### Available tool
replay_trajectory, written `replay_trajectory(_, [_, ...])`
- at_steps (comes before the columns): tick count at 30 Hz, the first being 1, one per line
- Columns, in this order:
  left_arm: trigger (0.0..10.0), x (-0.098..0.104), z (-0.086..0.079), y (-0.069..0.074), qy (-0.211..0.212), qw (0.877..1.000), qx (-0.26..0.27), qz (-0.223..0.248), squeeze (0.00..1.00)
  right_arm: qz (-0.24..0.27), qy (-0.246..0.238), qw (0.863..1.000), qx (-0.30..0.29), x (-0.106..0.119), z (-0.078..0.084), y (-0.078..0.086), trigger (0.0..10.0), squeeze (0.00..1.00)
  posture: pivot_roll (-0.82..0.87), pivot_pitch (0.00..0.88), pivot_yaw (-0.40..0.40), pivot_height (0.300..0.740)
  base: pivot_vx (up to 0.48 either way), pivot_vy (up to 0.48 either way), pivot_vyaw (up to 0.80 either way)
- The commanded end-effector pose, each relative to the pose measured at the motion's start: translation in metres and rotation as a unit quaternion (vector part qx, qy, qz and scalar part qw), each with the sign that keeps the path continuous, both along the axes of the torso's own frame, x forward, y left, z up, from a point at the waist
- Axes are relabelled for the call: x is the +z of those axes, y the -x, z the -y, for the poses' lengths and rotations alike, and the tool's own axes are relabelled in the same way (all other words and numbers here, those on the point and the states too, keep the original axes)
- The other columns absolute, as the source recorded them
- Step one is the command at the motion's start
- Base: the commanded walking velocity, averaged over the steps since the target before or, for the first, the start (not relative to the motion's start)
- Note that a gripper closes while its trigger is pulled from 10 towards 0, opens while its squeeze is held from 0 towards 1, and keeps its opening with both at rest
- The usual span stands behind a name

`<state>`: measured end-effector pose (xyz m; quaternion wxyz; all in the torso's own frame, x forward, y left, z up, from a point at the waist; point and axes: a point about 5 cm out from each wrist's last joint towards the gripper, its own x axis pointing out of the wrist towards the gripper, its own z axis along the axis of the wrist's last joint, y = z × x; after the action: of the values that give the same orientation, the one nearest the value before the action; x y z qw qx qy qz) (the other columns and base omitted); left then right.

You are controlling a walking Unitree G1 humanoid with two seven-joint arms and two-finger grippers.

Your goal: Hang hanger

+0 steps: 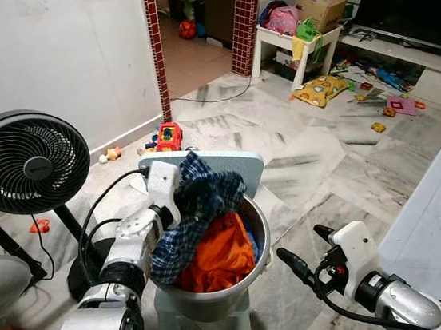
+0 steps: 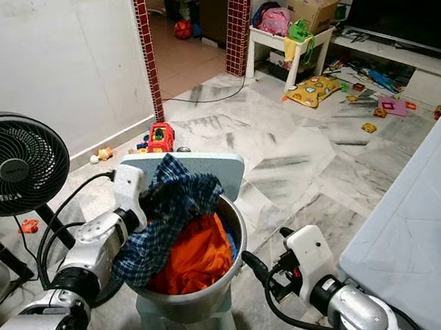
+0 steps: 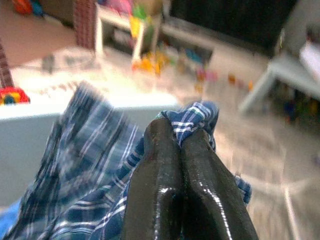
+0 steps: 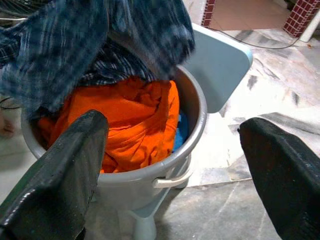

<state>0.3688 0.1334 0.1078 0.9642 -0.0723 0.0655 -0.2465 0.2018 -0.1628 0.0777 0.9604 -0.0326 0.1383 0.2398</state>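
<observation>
We're barely starting, imo: left gripper (image 3: 181, 145) is clenching the blue-and-white plaid cotton shirt (image 1: 194, 208) just above the round grey metal basin (image 1: 260, 245), right gripper (image 4: 172, 165) is waiting w/ fingers spread beside it, and we're spotting no hanger yet.

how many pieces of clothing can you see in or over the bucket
3: a plaid shirt pinched in the left gripper above the bucket, an orange garment and a blue one inside. More may be buried.
</observation>
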Motion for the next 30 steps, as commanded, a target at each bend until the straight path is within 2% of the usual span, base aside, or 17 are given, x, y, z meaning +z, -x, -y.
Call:
replay_trajectory(1, [0.0,0.025,-0.012,-0.012,0.024,0.998,0.046,0.043,0.00,0.007,0.006,1.000,-0.011,0.003,0.005,-0.003,10.0,0.00,0.05,0.000,-0.069,0.740,0.000,0.000,0.00])
replay_trajectory(7, [0.0,0.043,-0.028,-0.020,0.037,0.993,0.089,0.066,0.00,0.007,0.009,1.000,-0.016,0.003,0.007,-0.005,10.0,0.00,0.06,0.000,-0.074,0.740,0.000,0.000,0.00])
replay_trajectory(11, [0.0,0.057,-0.024,-0.025,0.047,0.992,0.086,0.084,0.00,0.009,0.012,1.000,-0.017,0.004,0.008,-0.009,10.0,0.00,0.06,0.000,-0.074,0.740,0.000,0.000,0.00])
replay_trajectory(17, [0.0,0.088,-0.007,-0.035,0.050,0.987,0.083,0.128,0.00,0.015,0.014,0.999,-0.025,0.003,0.007,-0.012,10.0,0.00,0.06,0.000,-0.059,0.740,0.000,0.000,0.00])
replay_trajectory(20, [0.0,0.098,-0.006,-0.038,0.048,0.984,0.094,0.142,0.00,0.017,0.014,0.999,-0.029,0.003,0.006,-0.012,10.0,0.00,0.06,0.000,-0.052,0.740,0.000,0.000,0.00])
replay_trajectory(21, [0.0,0.109,-0.005,-0.041,0.051,0.981,0.104,0.154,0.00,0.019,0.015,0.999,-0.034,0.003,0.007,-0.013,10.0,0.00,0.06,0.000,-0.048,0.740,0.000,0.000,0.00])
replay_trajectory(24, [0.0,0.117,-0.005,-0.043,0.050,0.979,0.112,0.164,0.00,0.020,0.015,0.999,-0.037,0.003,0.007,-0.014,10.0,0.00,0.06,0.000,-0.044,0.740,0.000,0.000,0.00])
replay_trajectory(26, [0.0,0.133,-0.005,-0.046,0.050,0.974,0.123,0.184,0.00,0.024,0.016,0.999,-0.042,0.002,0.007,-0.016,10.0,0.00,0.06,0.000,-0.030,0.740,0.000,0.000,0.00])
replay_trajectory(30, [0.0,0.147,-0.004,-0.049,0.053,0.971,0.130,0.196,0.00,0.032,0.015,0.998,-0.050,0.004,0.008,-0.021,10.0,0.00,0.05,0.000,-0.010,0.740,0.000,0.000,0.00])
